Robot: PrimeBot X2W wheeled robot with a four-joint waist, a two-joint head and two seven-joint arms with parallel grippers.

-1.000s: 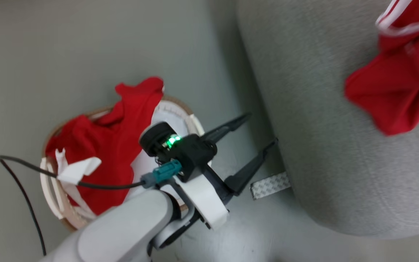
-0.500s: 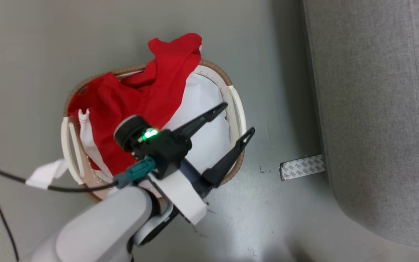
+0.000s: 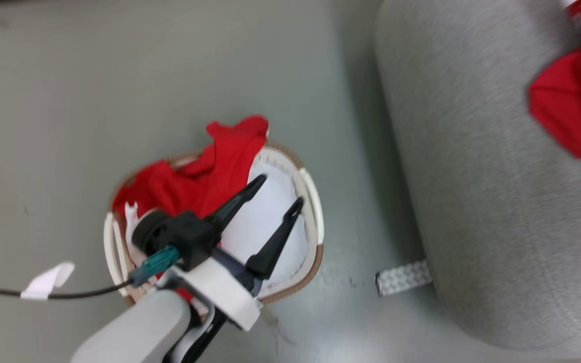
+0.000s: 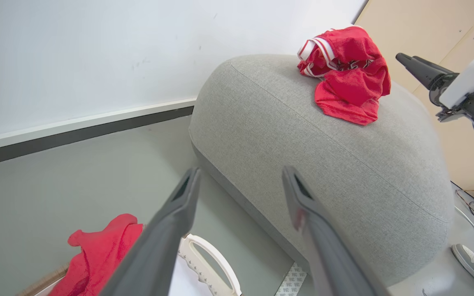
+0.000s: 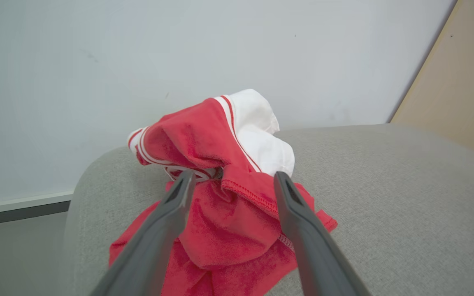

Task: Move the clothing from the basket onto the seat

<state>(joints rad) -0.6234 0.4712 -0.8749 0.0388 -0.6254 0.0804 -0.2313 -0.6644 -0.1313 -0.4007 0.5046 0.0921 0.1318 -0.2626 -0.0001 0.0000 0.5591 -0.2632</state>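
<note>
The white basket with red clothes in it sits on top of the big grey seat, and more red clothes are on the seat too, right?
Not quite. The head view shows the basket standing on the floor beside the grey seat, not on top of it. The rest is right: red clothes lie in the basket, and a red garment lies on the seat.
</note>
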